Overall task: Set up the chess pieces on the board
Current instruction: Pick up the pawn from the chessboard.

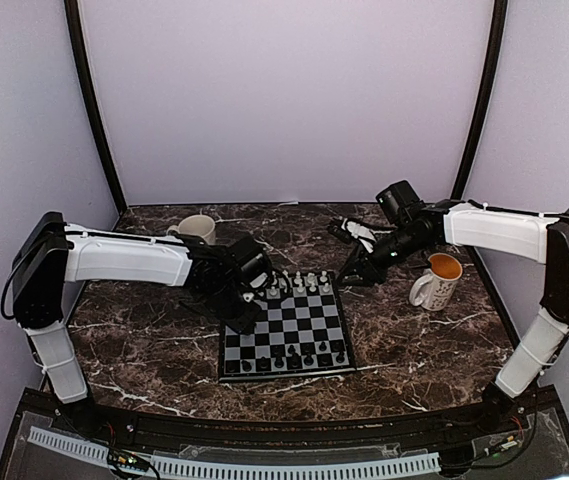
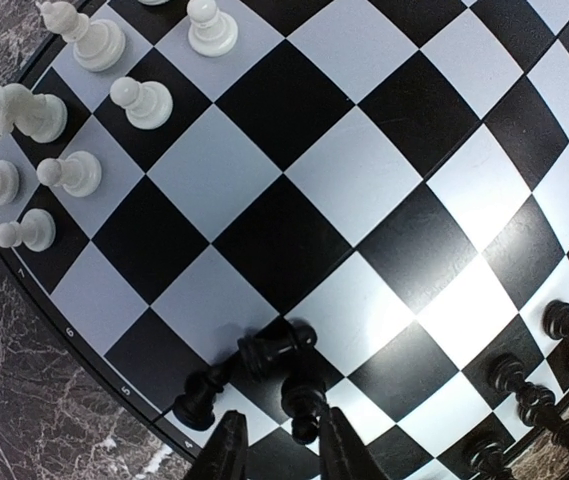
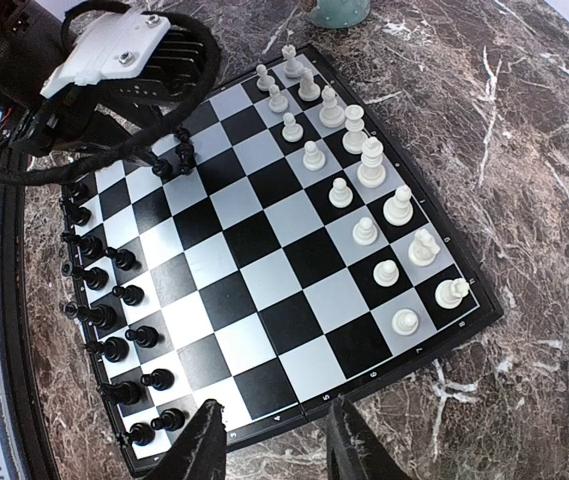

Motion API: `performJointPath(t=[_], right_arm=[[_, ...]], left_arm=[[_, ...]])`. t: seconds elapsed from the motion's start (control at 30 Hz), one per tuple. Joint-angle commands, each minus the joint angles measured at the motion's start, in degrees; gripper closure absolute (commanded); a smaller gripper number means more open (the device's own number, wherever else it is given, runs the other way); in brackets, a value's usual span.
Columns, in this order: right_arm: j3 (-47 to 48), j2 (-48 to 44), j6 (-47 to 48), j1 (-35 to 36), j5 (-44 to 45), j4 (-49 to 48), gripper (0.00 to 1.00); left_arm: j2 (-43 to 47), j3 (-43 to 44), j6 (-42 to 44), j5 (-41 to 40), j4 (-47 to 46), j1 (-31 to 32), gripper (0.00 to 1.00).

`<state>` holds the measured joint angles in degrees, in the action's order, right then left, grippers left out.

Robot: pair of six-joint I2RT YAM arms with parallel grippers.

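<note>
The board (image 1: 294,325) lies mid-table, with white pieces (image 1: 302,284) along its far side and black pieces (image 1: 289,356) along its near side. My left gripper (image 1: 256,300) hovers low over the board's left edge. In the left wrist view it (image 2: 286,452) is open, with one black piece (image 2: 306,398) standing between the fingertips, close to the right finger (image 2: 349,455). A second black piece (image 2: 274,348) lies toppled just beyond it, and a third (image 2: 199,396) stands to its left. My right gripper (image 3: 276,445) is open and empty above the board's edge (image 3: 384,385).
A cream mug (image 1: 197,228) stands at the back left, behind the left arm. A white mug with an orange inside (image 1: 436,280) stands right of the board, under the right arm. The dark marble tabletop (image 1: 414,340) surrounds the board.
</note>
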<state>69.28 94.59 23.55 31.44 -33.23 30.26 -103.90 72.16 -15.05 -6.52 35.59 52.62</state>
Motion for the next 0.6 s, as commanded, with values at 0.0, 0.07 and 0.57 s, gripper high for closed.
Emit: performJointPath(t=[0.0,0.07,0.57], right_arm=[[-0.63,-1.01,0.75,-0.33,-0.95,-0.50,0.65],[-0.63,-0.93,0.77,-0.33,-0.88,-0.44,0.65],[-0.55,-0.81,0.86,-0.33,-1.27,-0.29,0.65]], left_arm=[[-0.72,0.47,0.06,1.04,0.93,0.10,0.75],[-0.99,0.52,0.11,1.43,0.73,0.09,0.78],[4.75,-1.67,3.84,10.36,-0.11,0.57,0.97]])
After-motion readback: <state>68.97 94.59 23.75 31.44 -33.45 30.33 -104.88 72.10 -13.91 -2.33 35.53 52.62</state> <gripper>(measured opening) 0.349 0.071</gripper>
